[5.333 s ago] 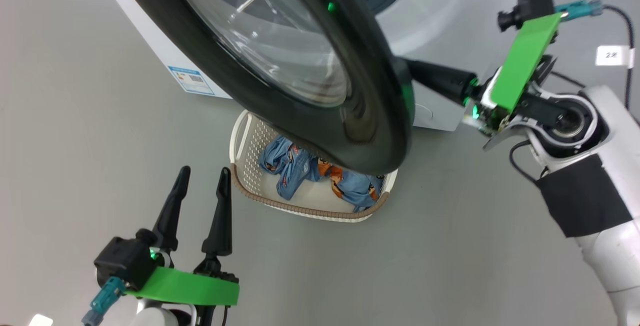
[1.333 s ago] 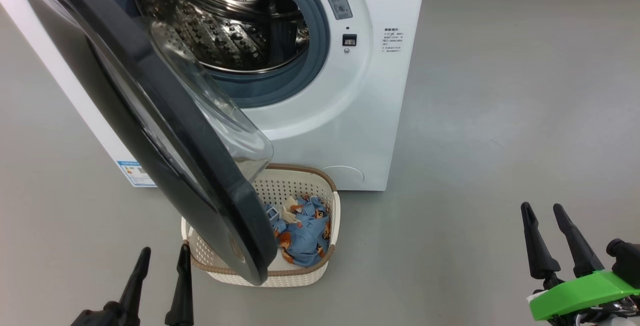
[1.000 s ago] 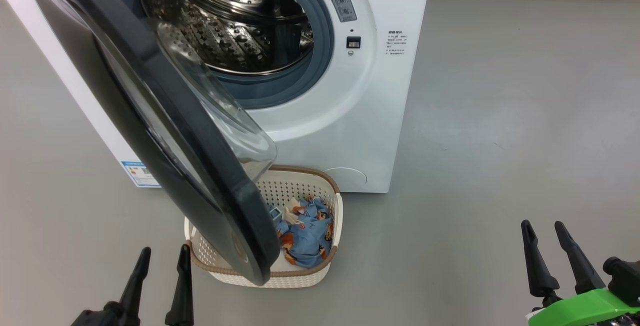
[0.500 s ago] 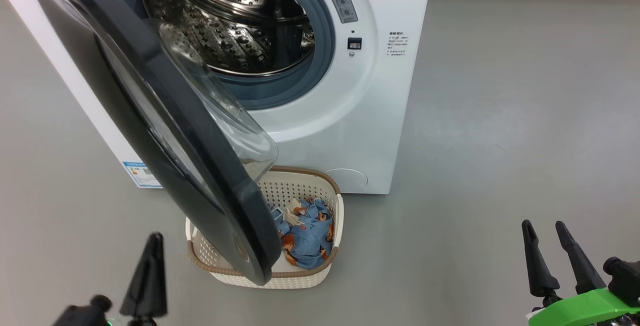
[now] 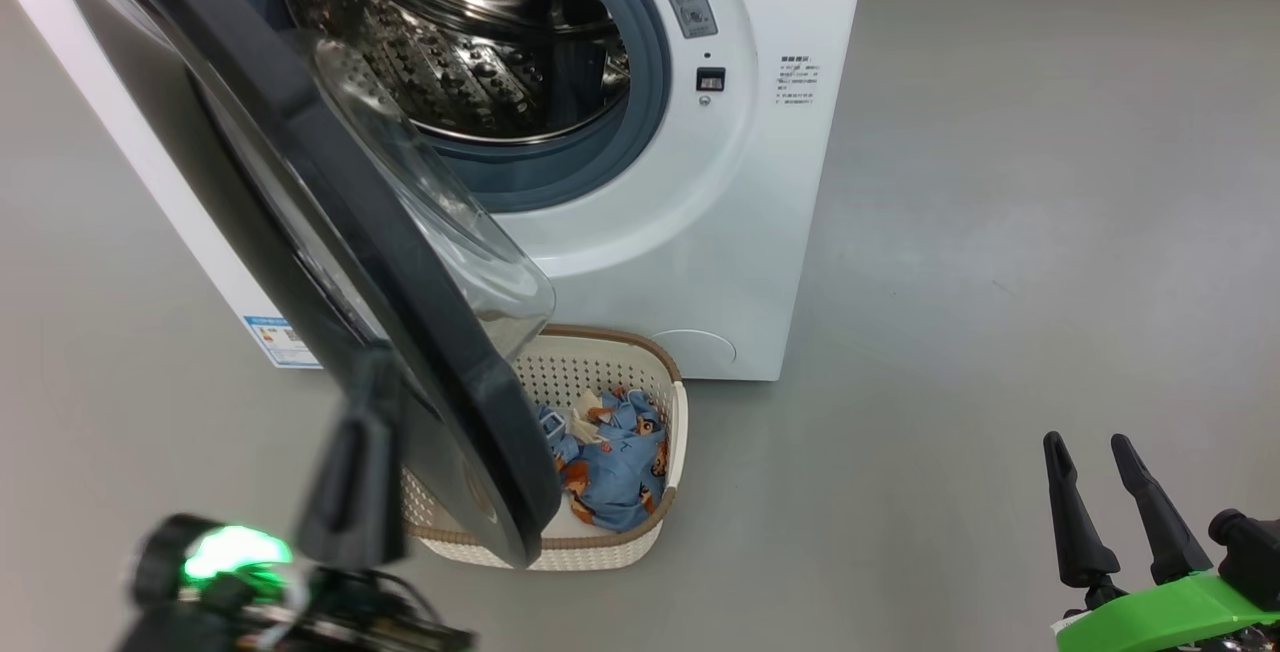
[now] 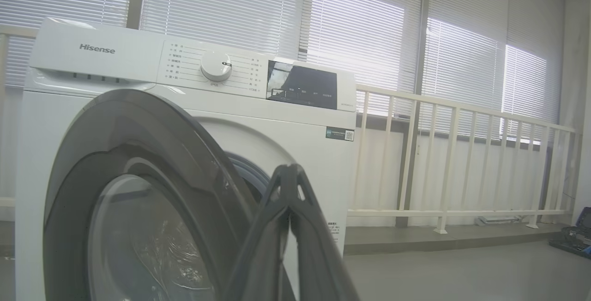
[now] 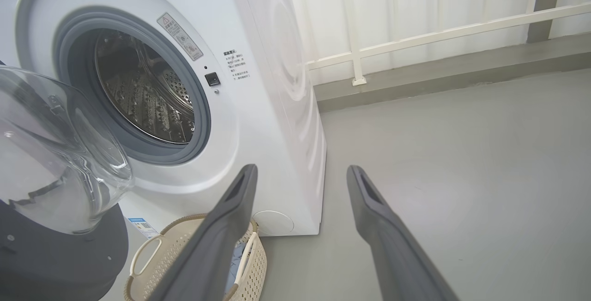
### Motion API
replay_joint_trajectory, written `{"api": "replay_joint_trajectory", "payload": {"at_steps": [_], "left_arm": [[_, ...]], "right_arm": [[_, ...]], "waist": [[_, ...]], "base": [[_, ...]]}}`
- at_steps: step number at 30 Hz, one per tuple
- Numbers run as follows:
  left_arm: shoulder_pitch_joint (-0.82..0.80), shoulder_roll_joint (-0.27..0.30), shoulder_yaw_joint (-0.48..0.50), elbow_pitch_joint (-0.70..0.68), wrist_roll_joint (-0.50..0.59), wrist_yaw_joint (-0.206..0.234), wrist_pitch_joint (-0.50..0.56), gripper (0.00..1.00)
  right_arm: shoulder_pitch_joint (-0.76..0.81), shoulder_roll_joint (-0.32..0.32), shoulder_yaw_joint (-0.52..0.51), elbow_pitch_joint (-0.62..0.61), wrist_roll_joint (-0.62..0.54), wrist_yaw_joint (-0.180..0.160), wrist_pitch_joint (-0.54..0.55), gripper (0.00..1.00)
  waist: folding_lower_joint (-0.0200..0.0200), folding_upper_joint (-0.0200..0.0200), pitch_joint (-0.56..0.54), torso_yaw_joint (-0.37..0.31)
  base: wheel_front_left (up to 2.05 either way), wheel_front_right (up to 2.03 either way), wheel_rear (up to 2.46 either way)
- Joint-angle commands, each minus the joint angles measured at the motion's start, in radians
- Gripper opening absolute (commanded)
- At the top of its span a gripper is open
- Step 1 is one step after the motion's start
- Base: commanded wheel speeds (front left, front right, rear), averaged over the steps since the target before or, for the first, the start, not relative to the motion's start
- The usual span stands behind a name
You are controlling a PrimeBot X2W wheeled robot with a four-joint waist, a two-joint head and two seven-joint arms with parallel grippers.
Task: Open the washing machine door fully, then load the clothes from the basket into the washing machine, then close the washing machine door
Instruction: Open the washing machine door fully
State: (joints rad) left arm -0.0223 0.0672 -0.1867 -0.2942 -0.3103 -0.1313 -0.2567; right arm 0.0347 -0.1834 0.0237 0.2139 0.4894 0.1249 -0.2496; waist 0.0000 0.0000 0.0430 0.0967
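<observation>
The left gripper (image 5: pixel 374 377), jaws pressed together, hovers before the lower rim of the round, black-rimmed glass washing machine door (image 5: pixel 300 182); contact I can't judge. The right gripper (image 5: pixel 1085 444) hangs low, jaws apart, empty. Under the door, a cream perforated plastic basket (image 5: pixel 668 402) on the floor holds blue bear-print clothes (image 5: pixel 615 467). The door stands half open, glass bowl facing the white washing machine (image 5: pixel 700 232).
</observation>
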Motion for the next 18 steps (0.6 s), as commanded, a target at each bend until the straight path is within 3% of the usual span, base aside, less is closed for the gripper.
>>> {"api": "replay_joint_trajectory", "payload": {"at_steps": [1, 6, 18], "left_arm": [[-0.037, 0.0, -0.011, -0.028, 0.012, 0.001, -0.005, 0.0], [-0.071, -0.007, -0.124, 0.01, -0.01, 0.001, -0.005, 0.0], [-0.128, -0.015, -0.213, 0.219, -0.059, 0.001, -0.005, 0.0]], "right_arm": [[-0.006, -0.014, 0.012, -0.028, -0.013, 0.006, -0.012, 1.0], [-0.015, -0.013, 0.014, -0.027, -0.008, 0.006, -0.012, 1.0], [-0.033, -0.012, 0.021, -0.033, -0.008, 0.006, -0.012, 1.0]], "waist": [[0.0, 0.0, 0.004, -0.002], [0.0, 0.0, 0.016, -0.009], [0.0, 0.0, 0.031, -0.026]], "base": [[0.0, 0.0, 0.0], [0.0, 0.0, 0.0], [0.0, 0.0, 0.0]]}}
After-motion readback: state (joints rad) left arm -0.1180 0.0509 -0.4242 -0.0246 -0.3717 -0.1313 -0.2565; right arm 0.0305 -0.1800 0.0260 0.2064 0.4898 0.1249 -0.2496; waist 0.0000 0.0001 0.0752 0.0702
